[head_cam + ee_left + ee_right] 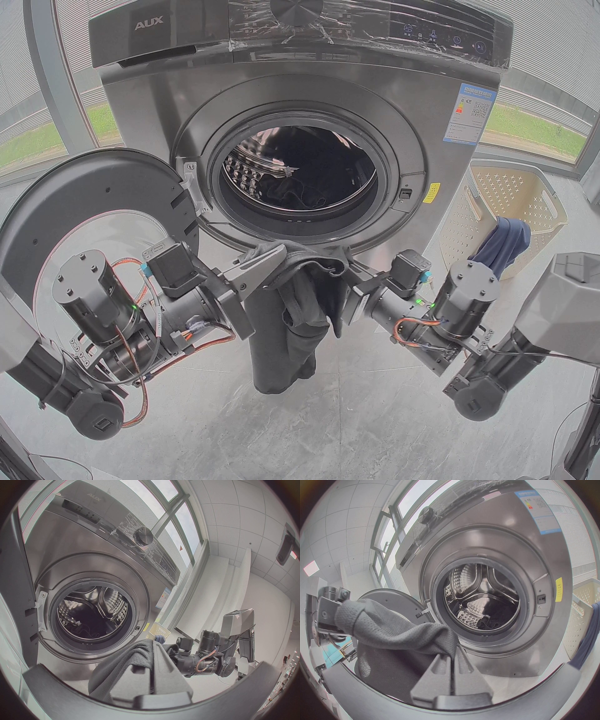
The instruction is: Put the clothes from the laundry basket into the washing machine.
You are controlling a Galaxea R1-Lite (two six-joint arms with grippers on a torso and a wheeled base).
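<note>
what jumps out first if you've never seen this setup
The dark grey garment hanging in mid-air, gripped at its top by both arms, jaws shut on it, right before the washing machine. Its door stands wide open on the left, with dark clothes already in the drum. At the right, a blue garment drapes over the laundry basket's rim.

Grey marbled floor (pixel 375 425), tall windows (pixel 187 527).

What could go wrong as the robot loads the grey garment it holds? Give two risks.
The grey garment hangs well below the drum's lower rim, so its tail may catch there or stay outside. The left gripper and right gripper both pinch it; releasing too early could drop it onto the floor.
</note>
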